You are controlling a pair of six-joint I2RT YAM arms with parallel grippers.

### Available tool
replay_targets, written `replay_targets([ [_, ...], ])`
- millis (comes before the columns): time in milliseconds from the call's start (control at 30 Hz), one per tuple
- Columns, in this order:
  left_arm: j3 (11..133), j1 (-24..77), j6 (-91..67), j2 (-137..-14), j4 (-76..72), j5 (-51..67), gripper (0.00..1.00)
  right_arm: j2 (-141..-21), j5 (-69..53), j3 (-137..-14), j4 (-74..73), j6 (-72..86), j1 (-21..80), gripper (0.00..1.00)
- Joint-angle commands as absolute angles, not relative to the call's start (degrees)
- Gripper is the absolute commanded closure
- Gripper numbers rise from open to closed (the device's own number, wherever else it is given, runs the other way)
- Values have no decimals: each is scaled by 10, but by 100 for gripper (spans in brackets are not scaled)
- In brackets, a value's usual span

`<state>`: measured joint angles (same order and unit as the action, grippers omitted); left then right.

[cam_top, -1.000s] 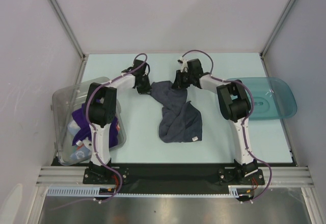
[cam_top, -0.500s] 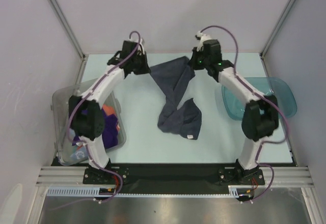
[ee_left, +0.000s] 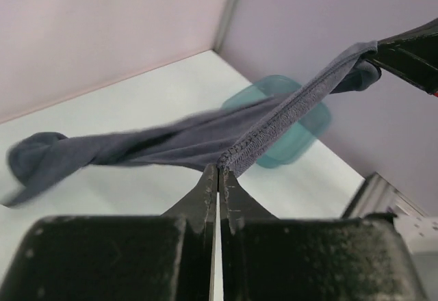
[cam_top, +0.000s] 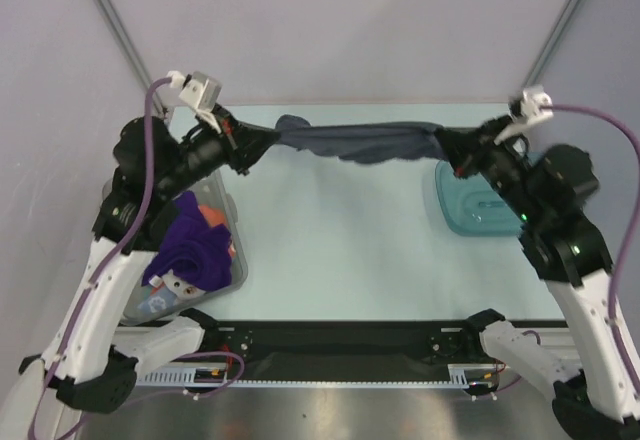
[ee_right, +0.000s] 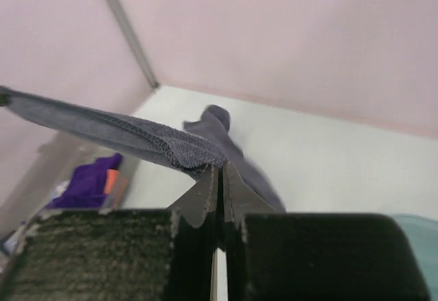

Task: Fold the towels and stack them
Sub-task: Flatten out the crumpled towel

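Dark navy-grey soft cloth towel held in the air, stretched into a twisted, rope-like band between both arms above the far part of the pale blue-green tabletop; it does not touch the surface. Left pincer: jaws pressed together on one hemmed edge of the towel, no gap visible between them in the left wrist view. Right pincer: jaws likewise clamped narrow on the opposite end, with the stitched hem bunched right at the fingertips. The band sags slightly in the middle, and a loose fold hangs from it nearer the left pincer. Both arms are raised and spread wide, left toward the far-left corner, right toward the far-right side. Clear plastic bin sits on the left side of the tabletop, partly hidden by the left arm. Inside it lies a crumpled purple towel, with an orange-brown towel just beside it and a bit of light blue towel showing at the near end; how they are layered cannot be told. Teal translucent tray rests on the right side of the tabletop, below the right pincer.
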<state>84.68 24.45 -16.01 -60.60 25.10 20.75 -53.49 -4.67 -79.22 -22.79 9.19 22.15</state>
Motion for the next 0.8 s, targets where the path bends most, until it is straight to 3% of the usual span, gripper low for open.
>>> replay_targets([
  [0,826,250,-167,-559,239,235,100,-441,-120,-764,-237,85,213,100],
  [200,888,280,-192,-552,287,228,99,-375,-157,-760,-205,113,211,100],
  [533,1026,281,-173,-591,374,167,100,-423,-153,-848,-225,105,212,100],
  [767,1082,281,-191,-599,354,219,100,-410,-207,-889,-171,147,211,100],
])
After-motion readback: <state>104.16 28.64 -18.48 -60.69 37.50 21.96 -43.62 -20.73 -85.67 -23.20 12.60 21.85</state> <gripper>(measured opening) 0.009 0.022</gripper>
